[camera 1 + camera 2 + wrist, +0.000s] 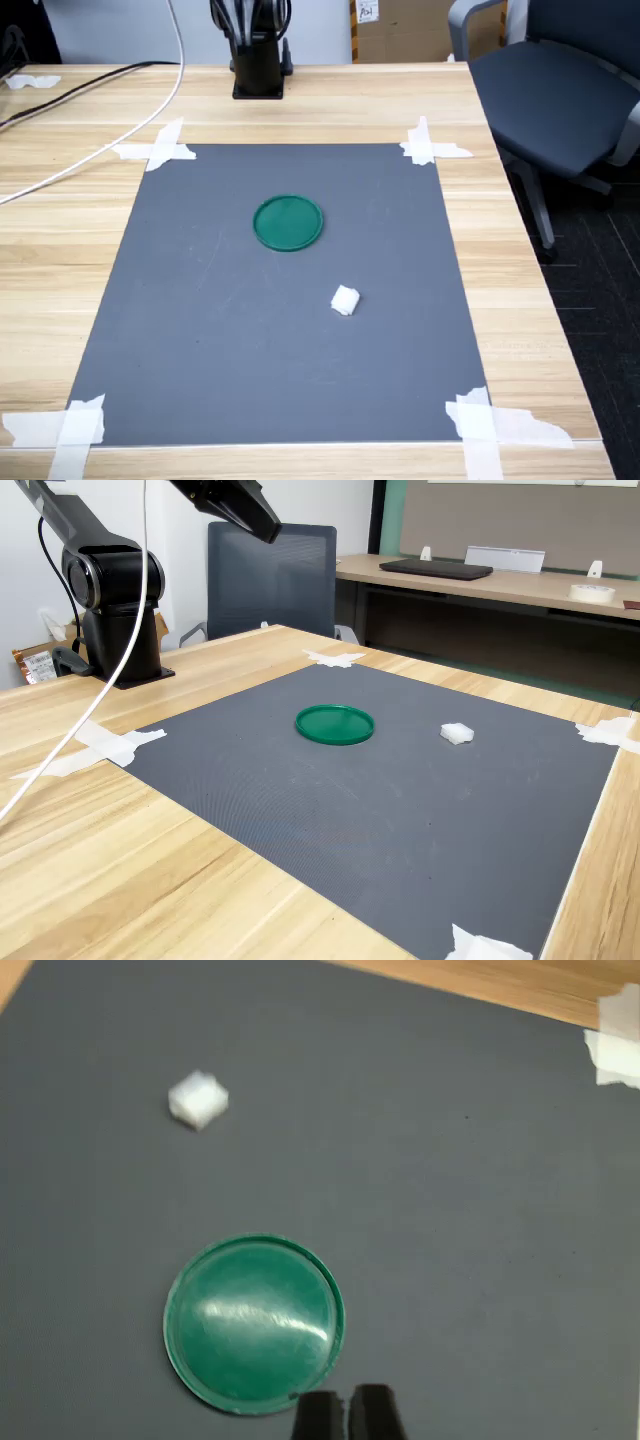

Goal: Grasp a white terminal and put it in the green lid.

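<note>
**Desk editor:** What do the black fingers (346,1412) show?

**Photographer:** In the wrist view the two tips sit almost together, a thin slit between them, holding nothing. They hang above the grey mat (470,1220), well back from the flat round dark-green plastic lid (254,1322).

**Desk editor:** And the small white blocky plastic terminal (198,1099)?

**Photographer:** It lies on the mat beyond the lid from the fingers, well apart from them and clear of the lid. In the first exterior view the terminal (344,300) lies near the lid (288,222), not touching it; the lid's dish is bare.

**Desk editor:** The setting?

**Photographer:** The mat is fixed to a light wooden desk (110,850) with white tape strips (166,148) at its corners. The black arm base (112,610) stands at the desk's far edge, a white cable (95,715) trailing past it, and a dark office chair (560,100) stands beside the desk.
</note>
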